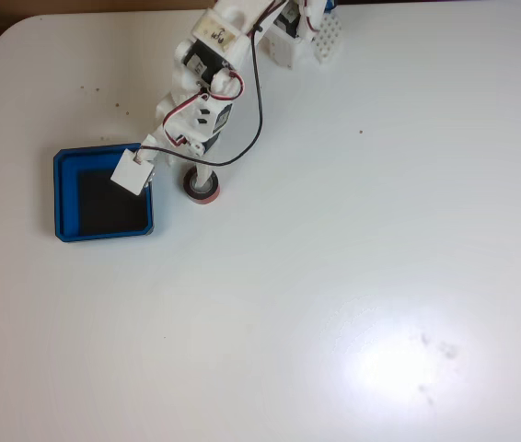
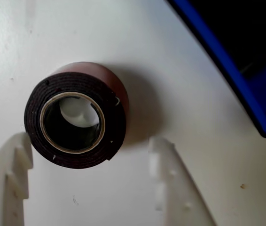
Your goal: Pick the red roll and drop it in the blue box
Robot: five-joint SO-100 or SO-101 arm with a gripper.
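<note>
The white two-finger gripper [image 2: 89,176] is spread open around the small red tape roll with dark top face [image 2: 76,114], flat on the white table [image 1: 353,276] just beside the shallow bright-blue square box [image 1: 65,198]. The left finger [image 2: 11,165] seems nearly touching; an uneven closure could push the roll aside.

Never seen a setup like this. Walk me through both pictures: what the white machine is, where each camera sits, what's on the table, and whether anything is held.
The white machine is a small robot arm; its two-fingered grasping tip is the end effector.

The fixed view looks down on the whole white table from above. The arm reaches in from the top edge.

The wrist view comes from a camera riding on the arm, looking down past the two pale fingers at the bottom of the picture.

Two loose things lie on the table: the red roll, a small ring of tape standing on its flat face, and the blue box, a shallow tray with a black floor. They sit close together but apart.

Nothing is held. The end effector is open, its fingers spread on either side of the roll's near edge; one may touch it.
</note>
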